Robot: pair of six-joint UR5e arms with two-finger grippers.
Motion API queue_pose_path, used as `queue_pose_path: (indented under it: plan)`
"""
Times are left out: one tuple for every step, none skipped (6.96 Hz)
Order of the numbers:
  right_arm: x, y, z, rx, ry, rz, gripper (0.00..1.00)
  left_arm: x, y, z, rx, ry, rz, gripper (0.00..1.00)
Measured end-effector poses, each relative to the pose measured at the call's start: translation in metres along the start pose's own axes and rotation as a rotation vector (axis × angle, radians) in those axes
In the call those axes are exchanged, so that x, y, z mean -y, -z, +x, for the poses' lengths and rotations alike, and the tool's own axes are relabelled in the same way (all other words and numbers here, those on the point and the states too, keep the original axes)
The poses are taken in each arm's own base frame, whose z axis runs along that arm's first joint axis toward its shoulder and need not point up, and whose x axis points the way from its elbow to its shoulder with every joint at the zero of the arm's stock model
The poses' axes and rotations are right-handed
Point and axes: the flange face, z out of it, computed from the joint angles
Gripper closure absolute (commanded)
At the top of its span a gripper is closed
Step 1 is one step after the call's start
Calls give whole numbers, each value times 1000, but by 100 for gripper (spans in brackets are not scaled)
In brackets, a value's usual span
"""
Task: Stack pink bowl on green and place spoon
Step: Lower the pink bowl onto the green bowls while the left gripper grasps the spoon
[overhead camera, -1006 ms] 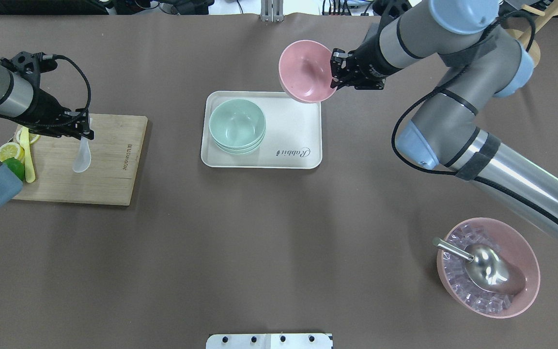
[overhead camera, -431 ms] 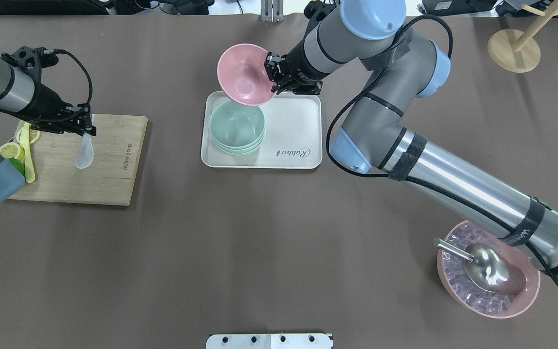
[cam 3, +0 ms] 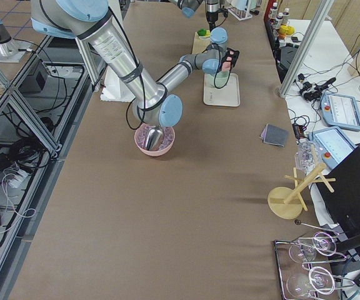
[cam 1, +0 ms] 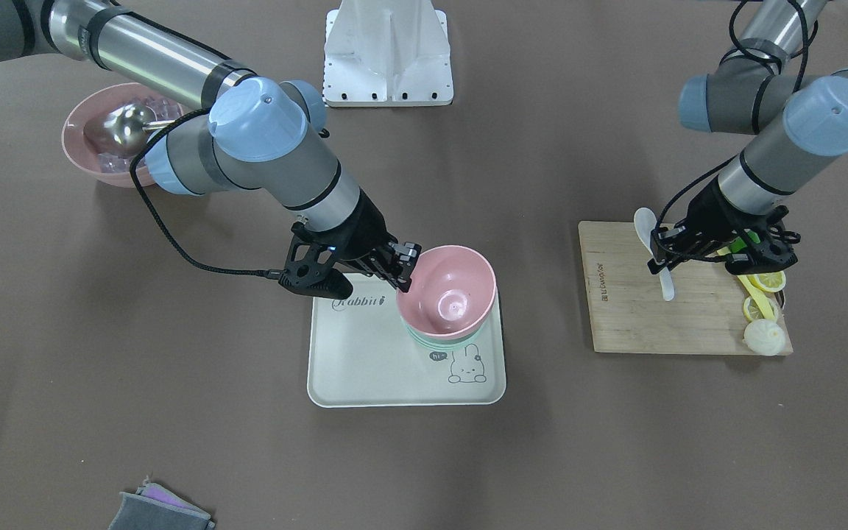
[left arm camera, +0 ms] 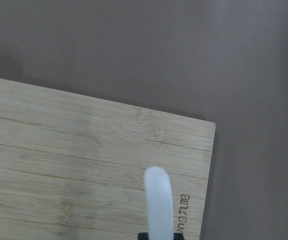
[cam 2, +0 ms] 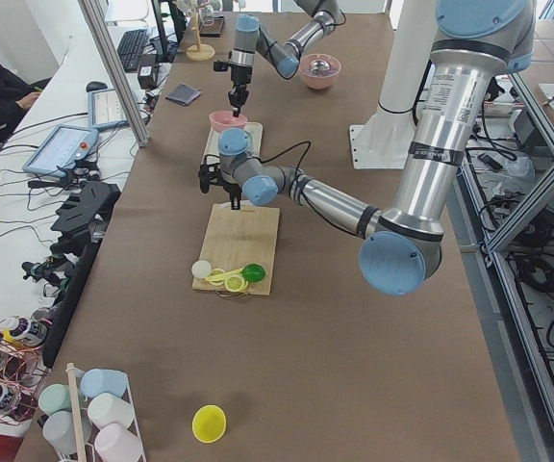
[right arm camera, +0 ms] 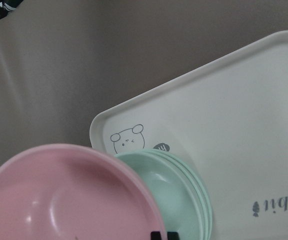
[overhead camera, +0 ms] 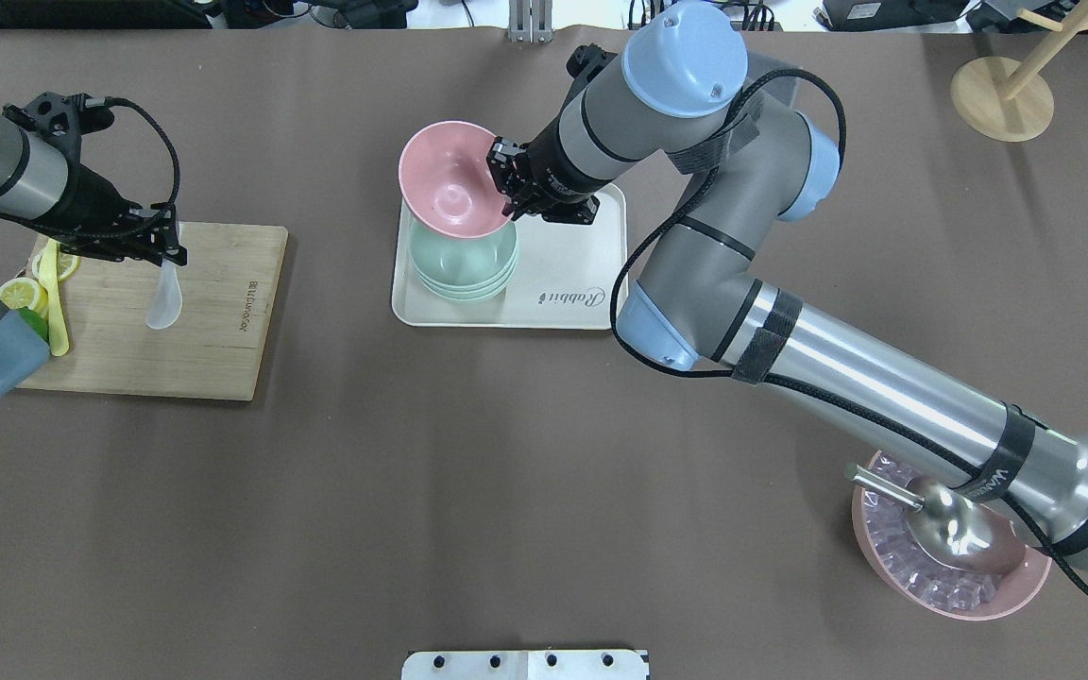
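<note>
My right gripper (overhead camera: 506, 189) is shut on the rim of the pink bowl (overhead camera: 448, 179) and holds it, slightly tilted, just over the stack of green bowls (overhead camera: 465, 269) on the white tray (overhead camera: 568, 302). In the front view the pink bowl (cam 1: 450, 291) hides most of the green bowls (cam 1: 439, 343). In the right wrist view the pink bowl (right arm camera: 59, 200) hangs above the green bowls (right arm camera: 181, 195). My left gripper (overhead camera: 166, 251) is shut on the handle of the white spoon (overhead camera: 164, 304), whose scoop hangs over the wooden cutting board (overhead camera: 213, 349).
Lemon slices, a lime and a yellow utensil (overhead camera: 55, 307) lie at the board's left end. A pink bowl of ice with a metal scoop (overhead camera: 950, 543) stands at the near right. A wooden stand (overhead camera: 1002, 94) is at the far right. A grey cloth (cam 1: 159, 511) lies on the operators' side.
My right arm has carried the pink bowl leftward, from beyond the tray's far right corner to over the green bowls. The left gripper with the spoon has barely moved.
</note>
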Motion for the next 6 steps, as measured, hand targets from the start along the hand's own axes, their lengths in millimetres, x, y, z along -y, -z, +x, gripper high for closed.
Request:
queue_pose_path:
  plan:
    - [-3,-5,1,-7,-7,-6,100,0,0,0,0,1,0,100]
    - [-5,-9,2,-12,-11,-8,100,0,0,0,0,1,0,100]
    - [-5,-13,3,-18,-14,-9,100,0,0,0,0,1,0,100]
    - [-4,-16,4,-22,-15,-9,100,0,-1,-1,2,1,-1,100]
    - [-5,-18,4,-26,-15,-9,100,1,-2,-2,3,2,-1,100]
    - [-7,-20,5,-28,-14,-8,100,1,-3,-3,3,2,-1,100]
